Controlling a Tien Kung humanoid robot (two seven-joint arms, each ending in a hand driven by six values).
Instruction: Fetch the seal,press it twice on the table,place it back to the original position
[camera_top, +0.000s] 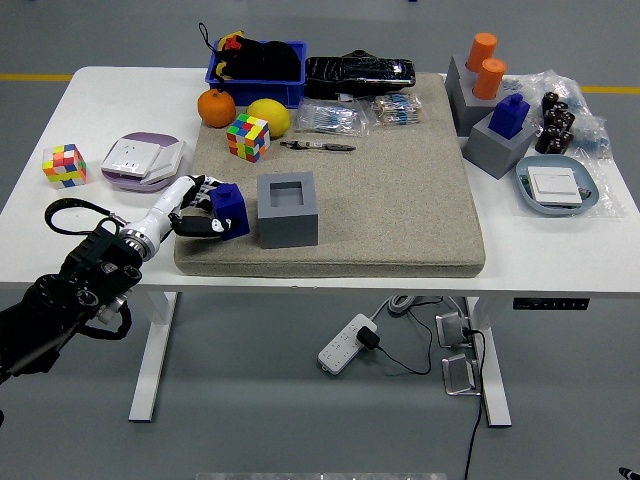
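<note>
My left hand comes in from the lower left and is shut on a blue seal. It holds the seal down at the beige mat, just left of a grey square holder whose socket is empty. A second blue seal stands in another grey holder at the right. My right hand is out of view.
A Rubik's cube, an orange and a lemon lie behind the hand. A lilac box and a small cube sit at the left. A blue bin, bags, orange cylinders and a tray line the back and right.
</note>
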